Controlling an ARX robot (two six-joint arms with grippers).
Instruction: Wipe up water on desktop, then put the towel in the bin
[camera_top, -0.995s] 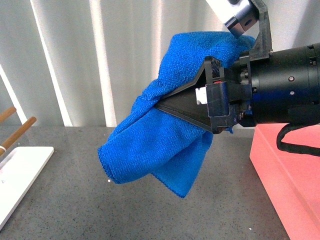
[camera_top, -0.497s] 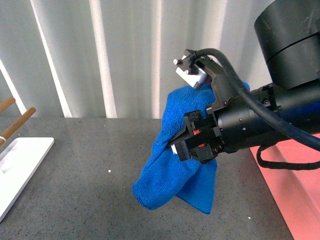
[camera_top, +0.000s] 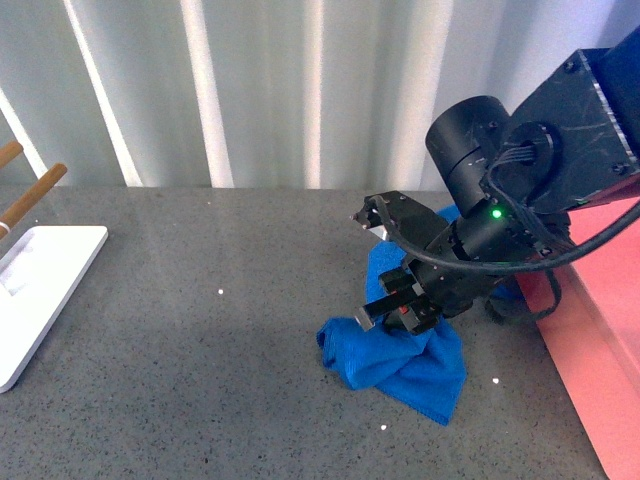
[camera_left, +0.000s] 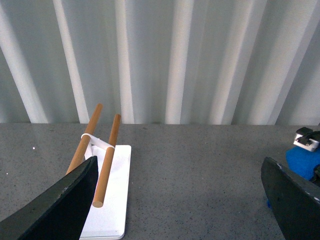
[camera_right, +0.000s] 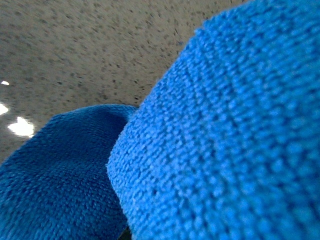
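A: Front view. How is the right claw (camera_top: 393, 306) recorded?

B: It is seen lowered over the towel (camera_top: 412, 366). The jaws are drawn nearly together with blue cloth bunched between them, so a grip on the cloth is judged. The towel is heaped on the desktop (camera_top: 200, 380), just beside the bin (camera_top: 600, 345), with its lower folds touching the stone.

A: Handling?

B: The towel is judged light, soft and limp. Folds will trail and drag, and weight would be added by any water soaked up. A bunched upper fold is best taken, so the loose corners can be lifted over the bin wall.

A: Left wrist view?

B: The left claw (camera_left: 178, 172) is noted wide open, with nothing held. An edge of the towel (camera_left: 302, 162) is caught at the frame's side. A white tray (camera_left: 114, 200) and wooden rods (camera_left: 86, 147) are seen well apart from it.

A: Right wrist view?

B: The frame is filled by the towel (camera_right: 215, 130) over the desktop (camera_right: 90, 45). The jaws cannot be made out there.

A: Counts?

B: One towel, one bin, one tray, two rods and two claws are logged.
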